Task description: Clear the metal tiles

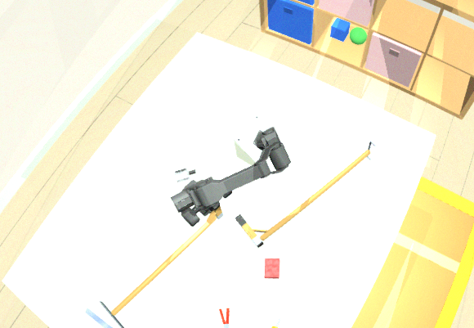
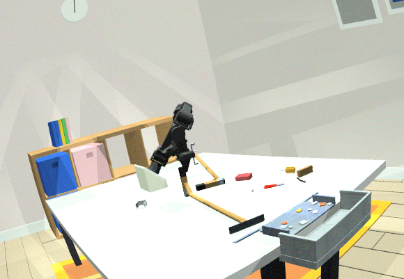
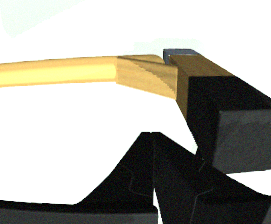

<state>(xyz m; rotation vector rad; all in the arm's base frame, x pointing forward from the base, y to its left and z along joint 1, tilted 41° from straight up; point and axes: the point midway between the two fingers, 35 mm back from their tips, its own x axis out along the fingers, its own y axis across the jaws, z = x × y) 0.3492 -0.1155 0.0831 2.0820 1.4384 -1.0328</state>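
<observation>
Several metal tiles (image 2: 303, 222) remain, scraper unheld
Pressed together on nothing, the claw (image 1: 215, 207) (image 2: 183, 176) (image 3: 151, 133) could nudge the long scraper (image 1: 163, 264) (image 2: 216, 206) (image 3: 86, 71), across the upper part of the wrist view, swinging its blade (image 1: 111, 314) (image 2: 246, 224) askew

two long-handled tools (image 1: 163, 266) (image 2: 216, 206) (image 3: 51, 72), one catch box (image 2: 297, 250), one bench plate (image 2: 292, 216)

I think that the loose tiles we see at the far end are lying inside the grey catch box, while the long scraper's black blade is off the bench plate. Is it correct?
Not quite: the exterior view shows those tiles on the bench plate, beside the grey catch box. The long scraper's black blade is indeed off the plate.
</observation>
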